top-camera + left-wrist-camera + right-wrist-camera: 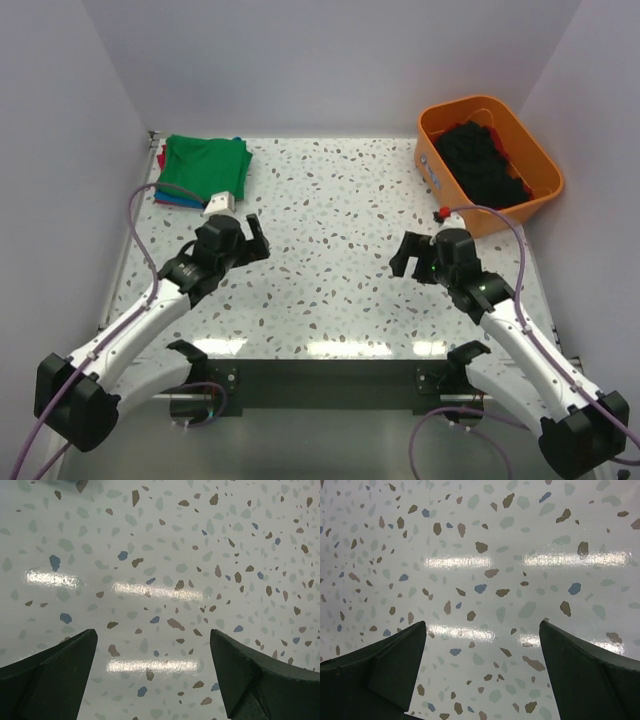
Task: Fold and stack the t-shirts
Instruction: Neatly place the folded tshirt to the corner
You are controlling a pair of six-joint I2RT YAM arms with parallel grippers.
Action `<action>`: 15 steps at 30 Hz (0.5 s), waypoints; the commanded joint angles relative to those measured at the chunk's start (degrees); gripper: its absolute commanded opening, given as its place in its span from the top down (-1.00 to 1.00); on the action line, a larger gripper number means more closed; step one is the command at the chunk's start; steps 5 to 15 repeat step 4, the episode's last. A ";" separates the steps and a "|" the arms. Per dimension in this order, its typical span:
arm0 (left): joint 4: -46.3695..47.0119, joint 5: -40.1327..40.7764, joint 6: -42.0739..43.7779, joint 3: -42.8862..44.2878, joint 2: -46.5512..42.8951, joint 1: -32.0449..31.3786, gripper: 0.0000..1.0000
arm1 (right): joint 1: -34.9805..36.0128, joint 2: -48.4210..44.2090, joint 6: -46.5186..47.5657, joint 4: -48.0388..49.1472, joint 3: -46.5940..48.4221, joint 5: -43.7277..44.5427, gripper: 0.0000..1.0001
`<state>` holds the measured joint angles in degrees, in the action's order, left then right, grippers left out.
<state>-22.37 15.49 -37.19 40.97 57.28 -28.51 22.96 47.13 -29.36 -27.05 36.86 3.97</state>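
1. L gripper (255, 235) & R gripper (405, 255) are both seen w/ jaws spread and nothing held. Each hangs over bare table (330, 200), and only speckled top is shown between the fingers in the wrist views.
2. Folded stack (203, 170) is found at far-L corner: green shirt (205, 160) on top, blue & red edges beneath. L gripper is close by, so the stack could be clipped & skewed if that arm is swung outward.
3. Black cloth (483, 160) is bunched in the orange tub (520, 210) at far R. Separate shirts can't be told apart in the heap, so two might be lifted at once. The tub might also be dragged or tipped if cloth catches the rim.
4. Tub wall could be struck by R fingers on a shallow approach.
5. If a shirt is pinched by a sleeve only, it would prob. be laid down twisted, giving a bad fold and a leaning stack.
6. Cables (135, 215) loop beside both arms; a snag on a long reach can't be ruled out.
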 commanded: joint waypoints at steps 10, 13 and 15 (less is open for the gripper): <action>-3.12 8.86 -2.54 -0.01 -3.57 0.04 -1.00 | 0.07 -3.80 -2.54 3.15 -0.92 2.26 -0.97; -3.12 8.86 -2.54 -0.01 -3.57 0.04 -1.00 | 0.07 -3.80 -2.54 3.15 -0.92 2.26 -0.97; -3.12 8.86 -2.54 -0.01 -3.57 0.04 -1.00 | 0.07 -3.80 -2.54 3.15 -0.92 2.26 -0.97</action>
